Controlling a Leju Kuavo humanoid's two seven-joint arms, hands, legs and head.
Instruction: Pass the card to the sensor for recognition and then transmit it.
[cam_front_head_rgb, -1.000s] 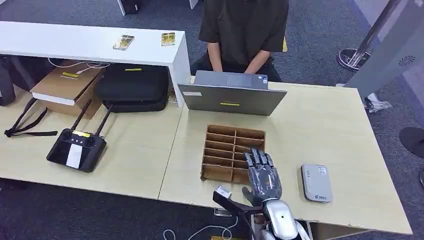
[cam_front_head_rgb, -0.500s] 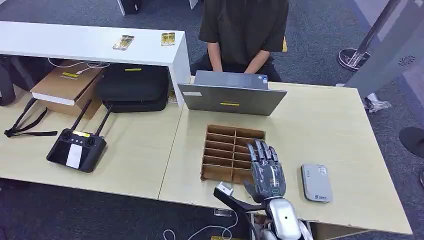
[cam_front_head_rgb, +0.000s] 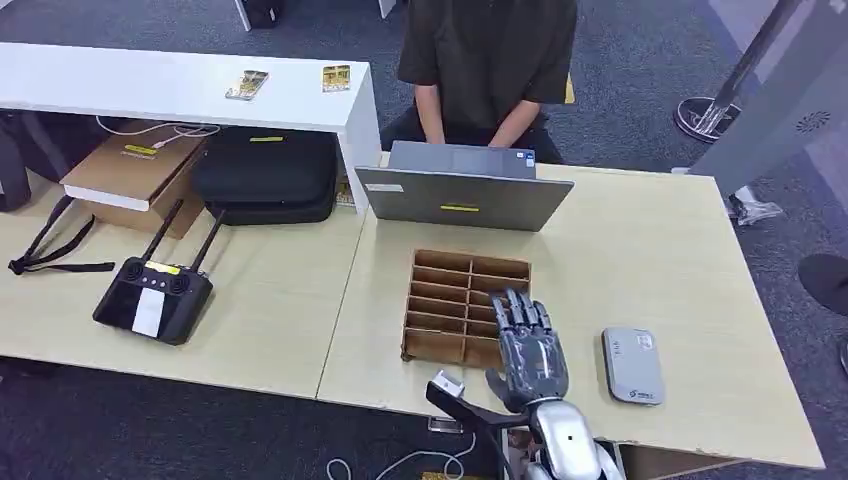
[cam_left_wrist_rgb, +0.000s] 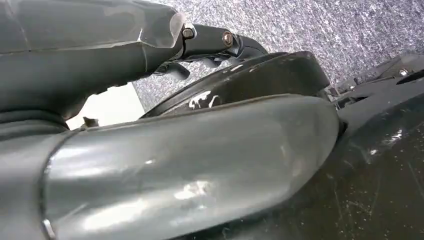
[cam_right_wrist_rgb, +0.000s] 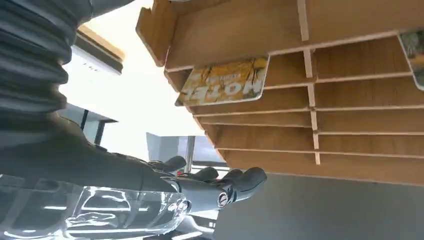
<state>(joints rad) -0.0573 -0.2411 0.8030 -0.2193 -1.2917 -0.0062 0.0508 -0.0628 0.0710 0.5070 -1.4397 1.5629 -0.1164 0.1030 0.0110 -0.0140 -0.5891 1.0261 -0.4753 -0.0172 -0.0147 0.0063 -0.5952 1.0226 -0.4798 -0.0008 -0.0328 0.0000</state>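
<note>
Card (cam_right_wrist_rgb: 222, 81), yellow with dark print, lies tilted in a slot of the wooden rack (cam_front_head_rgb: 447, 300); right hand (cam_front_head_rgb: 530, 348) above the rack, fingers spread, grasping nothing.

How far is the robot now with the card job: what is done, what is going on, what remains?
Nothing looks done yet. The yellow card sits in a slot of the wooden card rack, not gripped. In hand: the right hand hovers over the rack's right side, fingers spread and holding nothing. Left: grip a card, present it to the grey card reader lying beside the rack, then hand it on.
</note>
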